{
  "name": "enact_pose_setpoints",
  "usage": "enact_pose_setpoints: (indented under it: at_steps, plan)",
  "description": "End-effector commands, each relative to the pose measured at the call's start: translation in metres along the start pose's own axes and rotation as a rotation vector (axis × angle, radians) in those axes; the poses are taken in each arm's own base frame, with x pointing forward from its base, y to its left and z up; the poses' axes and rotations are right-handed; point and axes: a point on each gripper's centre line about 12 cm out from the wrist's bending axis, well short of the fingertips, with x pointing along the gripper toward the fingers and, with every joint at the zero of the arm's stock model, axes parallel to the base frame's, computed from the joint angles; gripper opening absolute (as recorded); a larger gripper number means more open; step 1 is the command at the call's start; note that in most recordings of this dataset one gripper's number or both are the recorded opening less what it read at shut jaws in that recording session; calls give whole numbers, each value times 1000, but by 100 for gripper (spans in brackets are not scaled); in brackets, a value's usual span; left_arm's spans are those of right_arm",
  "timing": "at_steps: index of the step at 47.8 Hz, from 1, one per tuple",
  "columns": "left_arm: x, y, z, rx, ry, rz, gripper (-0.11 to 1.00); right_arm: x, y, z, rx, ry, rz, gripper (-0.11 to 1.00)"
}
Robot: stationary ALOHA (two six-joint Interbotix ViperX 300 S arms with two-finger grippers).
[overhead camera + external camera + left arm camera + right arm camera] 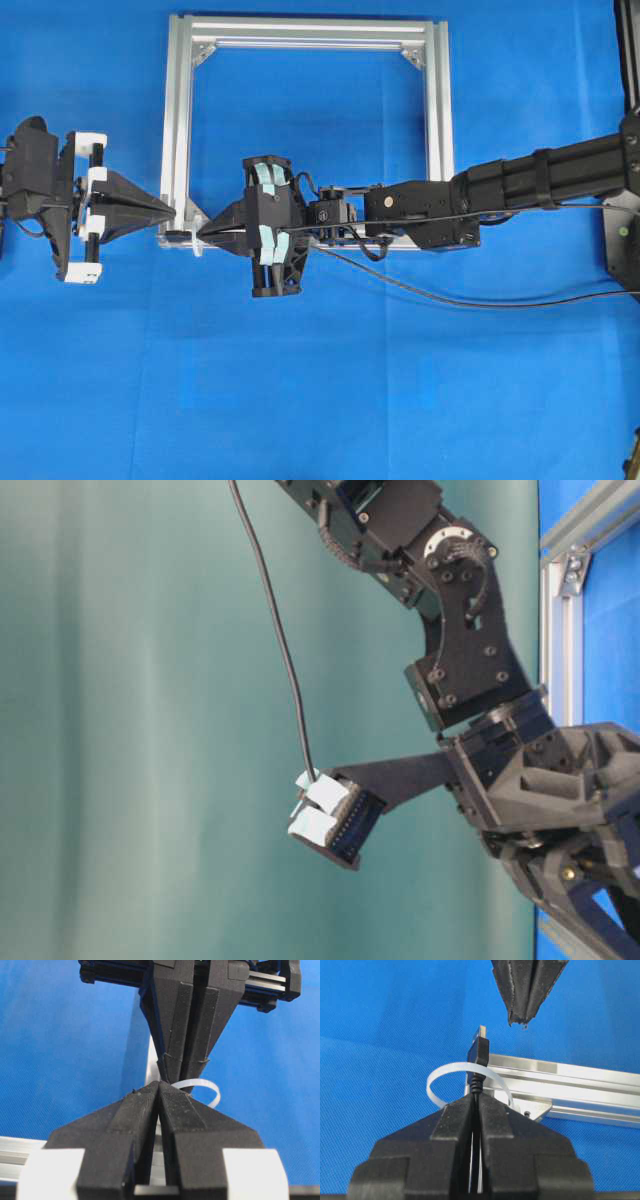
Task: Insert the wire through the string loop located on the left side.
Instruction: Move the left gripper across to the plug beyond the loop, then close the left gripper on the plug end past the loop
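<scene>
Right pincer (476, 1102): clamped on wire (477, 1055), plug poked through loop (436, 1080). Left pincer (526, 1015): closed, empty, facing plug, likely to receive it.

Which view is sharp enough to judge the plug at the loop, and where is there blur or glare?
Right wrist view: plug and loop are crisp; mild glare on the frame. Left wrist view: the near left gripper looms large, hiding most of the loop. Table-level view: slightly soft, loop unseen.
</scene>
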Motion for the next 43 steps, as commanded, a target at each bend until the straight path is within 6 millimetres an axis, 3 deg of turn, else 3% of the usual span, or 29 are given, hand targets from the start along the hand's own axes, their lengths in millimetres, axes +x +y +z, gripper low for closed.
enact_pose_setpoints:
  at_steps: [1,14,19,27,30,43]
  plan:
    - [1,-3,5,9,-18,-14,0,-2,0,22,2,-54,1,0]
    - [2,-4,6,12,-16,-19,3,-2,-1,22,2,-54,-1,0]
    - [2,-6,6,16,-17,-29,24,-2,-1,22,2,-54,-1,0]
    - [2,-11,6,15,-12,-47,74,-2,-2,21,3,-52,-2,0]
    - [3,-11,6,11,-12,-49,85,-2,-1,21,2,-52,-1,0]
    - [9,-12,-4,15,67,-47,87,-2,-1,22,2,-57,-1,0]
